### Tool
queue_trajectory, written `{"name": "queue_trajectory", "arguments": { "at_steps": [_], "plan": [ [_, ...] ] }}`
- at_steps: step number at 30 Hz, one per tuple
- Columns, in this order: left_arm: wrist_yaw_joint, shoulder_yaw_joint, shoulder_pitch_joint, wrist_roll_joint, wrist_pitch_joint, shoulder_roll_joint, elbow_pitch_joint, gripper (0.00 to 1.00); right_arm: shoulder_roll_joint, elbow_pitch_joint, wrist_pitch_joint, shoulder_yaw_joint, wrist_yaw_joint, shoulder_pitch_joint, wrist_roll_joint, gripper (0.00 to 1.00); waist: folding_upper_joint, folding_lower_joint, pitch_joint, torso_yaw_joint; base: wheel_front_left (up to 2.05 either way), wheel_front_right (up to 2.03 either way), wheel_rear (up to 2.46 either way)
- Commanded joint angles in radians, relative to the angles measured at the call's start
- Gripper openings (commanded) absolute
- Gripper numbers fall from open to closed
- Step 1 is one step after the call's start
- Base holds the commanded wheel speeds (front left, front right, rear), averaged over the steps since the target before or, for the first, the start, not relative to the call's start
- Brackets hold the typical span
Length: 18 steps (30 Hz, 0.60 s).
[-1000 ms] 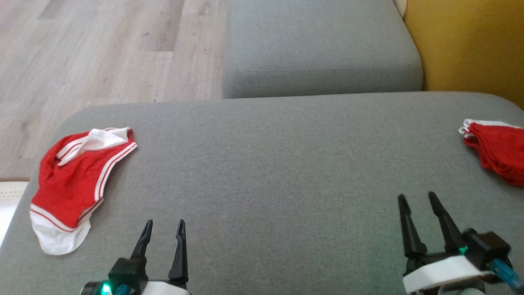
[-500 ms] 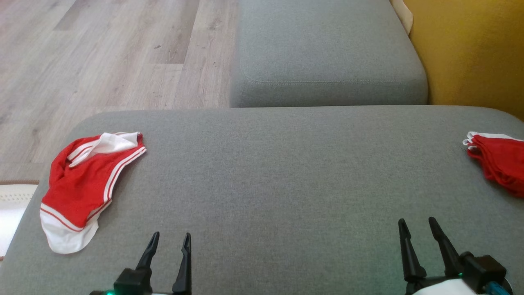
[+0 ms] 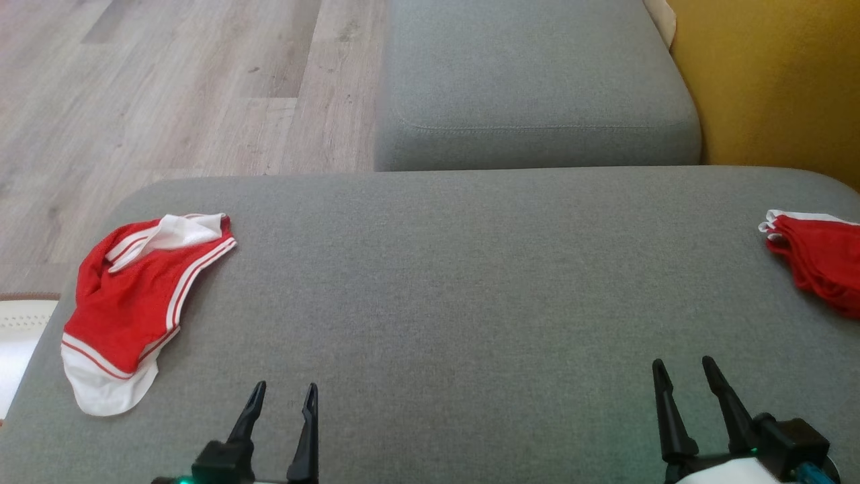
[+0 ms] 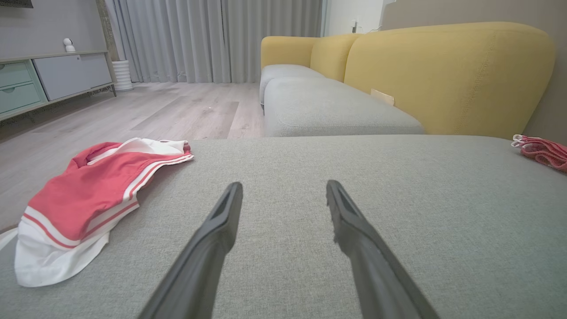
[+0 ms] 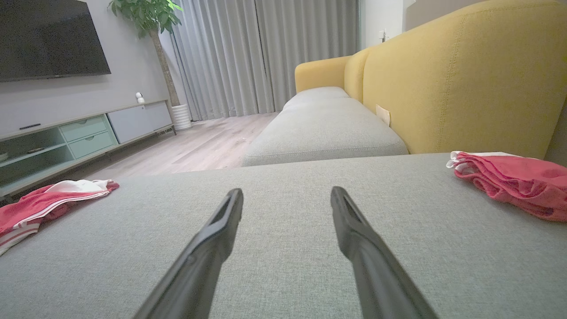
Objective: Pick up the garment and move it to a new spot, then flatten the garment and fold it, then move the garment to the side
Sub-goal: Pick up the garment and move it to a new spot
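Observation:
A crumpled red garment with white stripes and white trim (image 3: 127, 306) (image 4: 84, 199) (image 5: 42, 204) lies near the left edge of the grey sofa cushion (image 3: 470, 282). My left gripper (image 3: 285, 392) (image 4: 283, 190) hovers open over the cushion's near side, to the right of that garment and apart from it. Further right, my right gripper (image 3: 683, 368) (image 5: 287, 195) is open too, with nothing between its fingers. A second red garment, folded (image 3: 816, 259) (image 4: 542, 150) (image 5: 514, 181), rests at the cushion's right edge.
Beyond the cushion is another grey seat cushion (image 3: 537, 81) and the yellow sofa back (image 3: 772, 81) on the right. Wooden floor (image 3: 168, 87) lies to the left, with a pale rug edge (image 3: 20, 329). A TV cabinet (image 5: 79, 133) stands across the room.
The head camera has shifted, so the whole picture moved slightly. Both grippers sit lower in the view than a second ago and stay open. The garments have not moved on the cushion.

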Motion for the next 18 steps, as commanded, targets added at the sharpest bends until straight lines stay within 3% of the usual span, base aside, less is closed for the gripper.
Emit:
{"name": "queue_trajectory", "arguments": {
  "at_steps": [1, 18],
  "plan": [
    [0.010, 0.027, -0.055, 0.006, -0.006, -0.002, -0.029, 1.00, -0.010, -0.032, -0.014, 0.019, -0.001, -0.028, -0.009, 1.00, 0.0000, 0.0001, 0.000, -0.001, 0.00, 0.00, 0.00],
    [0.014, 0.022, -0.070, 0.008, -0.006, -0.002, -0.039, 1.00, -0.006, -0.026, -0.014, 0.014, -0.001, -0.023, -0.016, 1.00, 0.0000, 0.0001, -0.005, -0.002, 0.00, 0.00, 0.00]
  ]
}}
